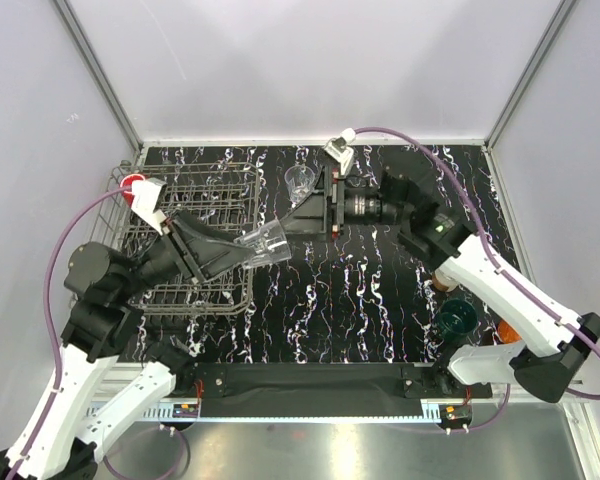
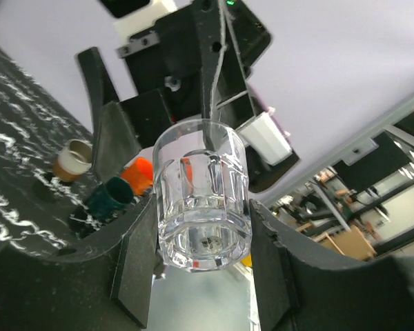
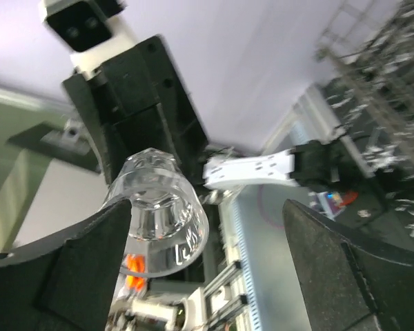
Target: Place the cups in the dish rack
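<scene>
One clear cup (image 1: 268, 242) hangs on its side near the centre of the overhead view, clenched around its body by the left fingers (image 2: 203, 210), just off the right edge of the dish rack (image 1: 210, 185). The right fingers (image 3: 207, 207) are spread wide either side of it, grasping nothing; whether one touches the glass cannot be told. A red cup (image 1: 132, 187) sits at the rack's upper-left corner. A second clear cup (image 1: 300, 185) stands on the table (image 1: 380, 290) above centre; a green cup (image 1: 457, 318) stands at lower right. The step appears to be carrying the held cup into the rack. Done well: the right arm backs clear first, then the cup turns mouth-down over free tines and lowers slowly.
</scene>
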### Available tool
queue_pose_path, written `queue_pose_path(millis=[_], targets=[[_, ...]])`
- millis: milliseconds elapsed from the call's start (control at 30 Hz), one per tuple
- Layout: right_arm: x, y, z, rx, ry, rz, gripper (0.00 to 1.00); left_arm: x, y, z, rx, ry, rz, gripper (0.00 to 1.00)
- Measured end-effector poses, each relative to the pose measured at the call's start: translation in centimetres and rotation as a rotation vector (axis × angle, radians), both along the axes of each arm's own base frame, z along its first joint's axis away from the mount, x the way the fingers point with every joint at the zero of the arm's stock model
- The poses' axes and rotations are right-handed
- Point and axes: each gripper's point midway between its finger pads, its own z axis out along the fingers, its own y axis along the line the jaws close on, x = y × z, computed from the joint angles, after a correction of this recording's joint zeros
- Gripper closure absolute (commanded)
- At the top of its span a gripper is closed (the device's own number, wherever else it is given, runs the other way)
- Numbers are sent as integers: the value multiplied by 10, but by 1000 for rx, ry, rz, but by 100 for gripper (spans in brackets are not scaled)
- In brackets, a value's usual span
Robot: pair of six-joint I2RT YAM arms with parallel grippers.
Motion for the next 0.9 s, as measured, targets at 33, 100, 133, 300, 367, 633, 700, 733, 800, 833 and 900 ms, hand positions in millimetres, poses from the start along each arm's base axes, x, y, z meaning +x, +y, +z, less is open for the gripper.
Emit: queue_pose_path(millis=[33, 100, 133, 300, 367, 633, 700, 733, 800, 833, 900], targets=[[8, -4, -4, -32, -5, -36, 0, 5, 0, -1, 14, 6, 20, 100], [22, -14, -13, -109, -12, -110, 0, 17, -1, -6, 52, 20, 62, 100], [29, -19, -20, -156, -16, -158, 0, 23, -1, -8, 72, 26, 85, 100], [46, -49, -69, -417, 23, -327, 0, 75, 10, -23, 230, 134, 312, 100], [48, -63, -94, -531, 60, -380, 0, 102, 23, -38, 320, 222, 446, 100], [38, -121, -145, -852, 129, -505, 0, 207, 110, -150, 628, 633, 895, 100], [34, -135, -144, -897, 116, -529, 0, 225, 131, -174, 670, 727, 962, 100], [33, -142, -143, -913, 103, -541, 0, 235, 144, -186, 697, 774, 999, 100], [30, -154, -138, -940, 72, -562, 0, 254, 164, -205, 750, 854, 1060, 100], [30, -158, -136, -951, 59, -571, 0, 264, 172, -212, 772, 886, 1083, 100], [34, -166, -127, -970, 19, -593, 0, 285, 186, -224, 802, 931, 1123, 100]])
